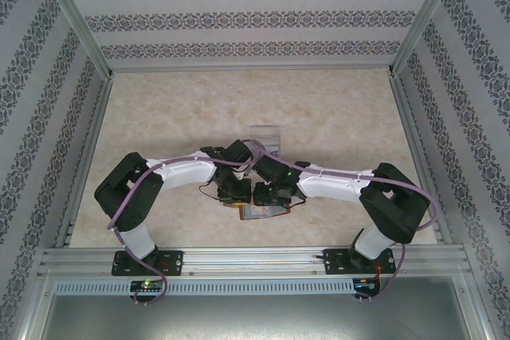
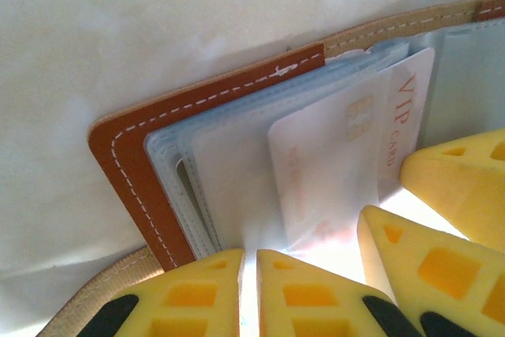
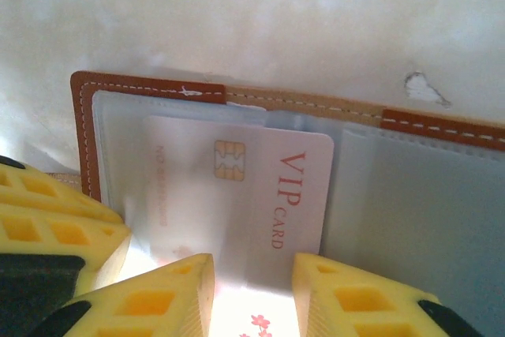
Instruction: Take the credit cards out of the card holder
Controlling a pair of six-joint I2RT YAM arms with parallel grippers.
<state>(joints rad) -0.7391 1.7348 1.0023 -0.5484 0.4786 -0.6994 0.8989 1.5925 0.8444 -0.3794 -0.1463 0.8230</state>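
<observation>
The card holder lies open on the table between the two arms, its reddish-brown stitched rim framing clear sleeves. A pale credit card printed "VIP CARD", with a gold chip, sticks partway out of a sleeve. My right gripper is open, its yellow fingers apart just over the card's near end, where a white face with a pink flower print shows. My left gripper is nearly shut, tips resting on the clear sleeves beside the card. The right fingers sit close to its right.
A clear plastic tray stands just beyond the arms' wrists. Patterned walls and metal rails enclose the beige table on three sides. Both forearms crowd the middle near the front edge.
</observation>
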